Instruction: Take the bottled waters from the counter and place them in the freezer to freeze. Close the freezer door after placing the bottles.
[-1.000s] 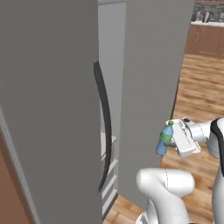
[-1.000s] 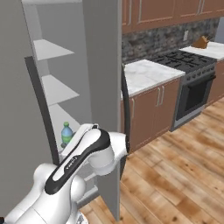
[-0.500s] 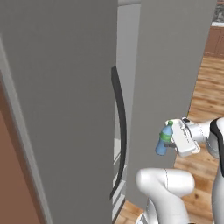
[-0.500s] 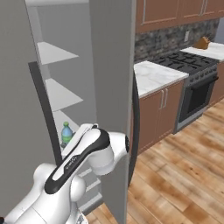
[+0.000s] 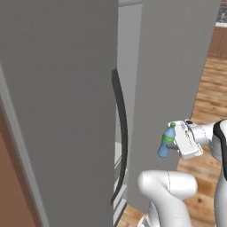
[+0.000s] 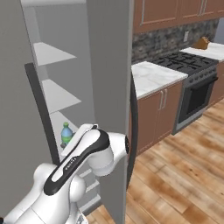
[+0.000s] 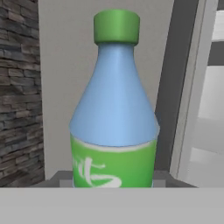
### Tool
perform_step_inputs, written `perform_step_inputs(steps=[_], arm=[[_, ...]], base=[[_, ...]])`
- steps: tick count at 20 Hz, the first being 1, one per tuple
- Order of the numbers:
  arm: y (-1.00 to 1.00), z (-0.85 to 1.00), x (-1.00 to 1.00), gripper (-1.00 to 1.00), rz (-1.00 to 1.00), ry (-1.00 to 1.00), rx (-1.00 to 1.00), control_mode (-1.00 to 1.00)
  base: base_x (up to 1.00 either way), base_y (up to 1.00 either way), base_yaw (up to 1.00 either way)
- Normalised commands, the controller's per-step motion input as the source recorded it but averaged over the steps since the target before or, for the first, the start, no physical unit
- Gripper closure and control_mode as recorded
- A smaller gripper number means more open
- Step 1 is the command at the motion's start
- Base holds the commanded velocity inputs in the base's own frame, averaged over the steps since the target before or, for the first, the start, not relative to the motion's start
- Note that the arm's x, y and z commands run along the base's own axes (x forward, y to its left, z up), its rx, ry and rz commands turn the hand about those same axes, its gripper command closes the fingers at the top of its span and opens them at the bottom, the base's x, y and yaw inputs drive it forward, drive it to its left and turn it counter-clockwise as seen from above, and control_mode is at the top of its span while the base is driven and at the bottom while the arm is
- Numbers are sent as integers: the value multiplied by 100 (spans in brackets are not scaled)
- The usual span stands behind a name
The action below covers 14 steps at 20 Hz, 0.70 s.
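Note:
My gripper (image 5: 172,141) is shut on a bottled water (image 5: 165,142), a blue bottle with a green cap and green label, held upright in front of the freezer's right door (image 5: 173,66). In the hand view the bottle (image 7: 114,113) stands close up between the fingertips (image 7: 59,178). The freezer's left door (image 5: 57,111) with its dark handle (image 5: 122,133) stands near the camera. From the right, the freezer (image 6: 109,65) is open and its white shelves (image 6: 50,53) show. The bottle (image 6: 66,133) peeks out just past my arm's white link. The counter (image 6: 153,74) lies to the right of the freezer.
A dark stove and oven (image 6: 194,83) stands beyond the counter, with brown wall cabinets (image 6: 162,13) above. Wooden floor (image 6: 183,175) spreads to the right of the freezer. The grey doors stand close on both sides of my arm.
The whole picture has shifted, so the camera has moved nearer the freezer; the door and handle now look larger. The bottle stays held in the same place beside my hand.

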Motion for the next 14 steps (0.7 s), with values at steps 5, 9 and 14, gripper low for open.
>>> perform_step_inputs(steps=[5,9,14], arm=[[0,0,0,100,0,0,0,100],[0,0,0,100,0,0,0,100],[0,0,0,100,0,0,0,100]], base=[[43,-8,0],[37,0,0],[42,0,0]])
